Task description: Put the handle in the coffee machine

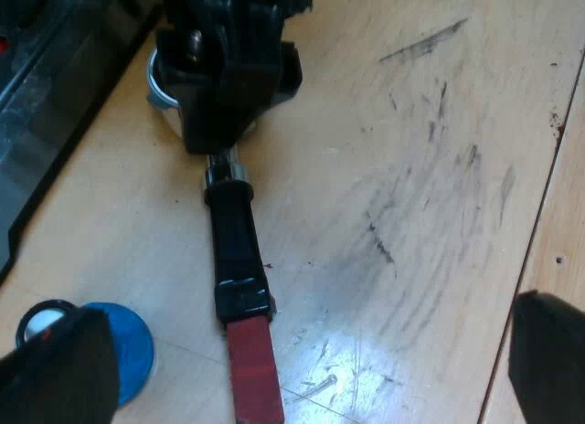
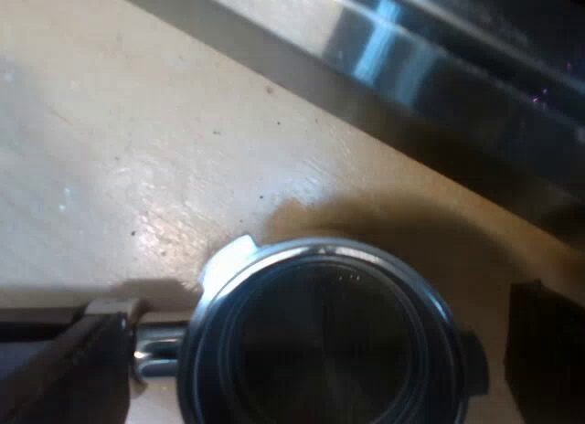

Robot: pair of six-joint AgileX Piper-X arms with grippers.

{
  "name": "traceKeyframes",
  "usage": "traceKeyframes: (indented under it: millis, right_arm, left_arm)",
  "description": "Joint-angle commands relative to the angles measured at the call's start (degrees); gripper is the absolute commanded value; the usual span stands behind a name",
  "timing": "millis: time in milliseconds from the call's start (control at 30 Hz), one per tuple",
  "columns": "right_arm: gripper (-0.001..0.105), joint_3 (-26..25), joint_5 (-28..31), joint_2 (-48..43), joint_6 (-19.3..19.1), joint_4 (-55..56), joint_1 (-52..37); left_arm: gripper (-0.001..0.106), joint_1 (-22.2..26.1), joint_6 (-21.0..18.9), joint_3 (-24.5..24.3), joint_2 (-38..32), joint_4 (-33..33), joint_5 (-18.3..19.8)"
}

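My left gripper (image 1: pixel 311 319) hangs over the wooden table (image 1: pixel 430 168) with its two black fingers (image 1: pixel 55 374) spread wide, holding nothing. Between them on the table lies the red end (image 1: pixel 254 369) of the holder (image 1: pixel 236 250). Its dark handle runs away from that end to the metal basket (image 1: pixel 164 86). Near one finger sits the blue tamper (image 1: pixel 128 346). Just beside the tamper is a small round thing (image 1: pixel 41 319) with a dark rim and a pale middle, and I cannot tell what it is.

My right gripper (image 2: pixel 315 351) is down over the basket (image 2: pixel 320 337). Its fingers (image 2: pixel 548 351) stand apart, one on each side of the rim. A gap shows on both sides, so they are not clamped on it. One finger sits over the short metal neck (image 2: pixel 151 351) where the handle joins the basket. From the left wrist view the right gripper (image 1: pixel 224 122) covers most of the basket.

The holder lies loose on the scuffed table (image 2: pixel 137 150), not in the espresso machine (image 1: pixel 55 104). The machine's shiny metal base (image 2: pixel 439 86) stands just beyond the basket.
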Motion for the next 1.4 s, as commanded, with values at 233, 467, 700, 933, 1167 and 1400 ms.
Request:
traceKeyframes:
  millis: [233,467,700,933,1167,1400]
  right_arm:
    - [0.083,-0.49,-1.93,0.23,-2.93,0.19,-0.08]
    - [0.064,-0.49,-1.93,0.72,-3.86,0.04,-0.08]
    - [0.027,-0.49,-2.31,1.51,-3.27,0.9,-0.08]
    - [0.0,-2.87,-2.31,-1.03,3.96,6.13,0.04]
    - [0.0,-3.48,-2.31,-6.82,7.91,10.62,0.04]
    - [0.0,-3.48,-2.43,-12.27,9.11,15.09,0.04]
  left_arm:
    - [0.087,0.15,-0.42,-0.13,-0.21,-0.39,-0.14]
    - [0.087,0.15,-0.42,-0.13,-0.21,-0.39,-0.14]
    - [0.087,0.15,-0.28,-0.13,-0.21,-0.39,-0.14]
    - [0.087,0.15,4.34,-0.13,-0.21,-0.24,-0.14]
    - [0.087,0.15,11.76,-0.13,0.12,0.37,-0.14]
    - [0.087,0.15,11.74,-0.13,2.67,-0.42,0.0]
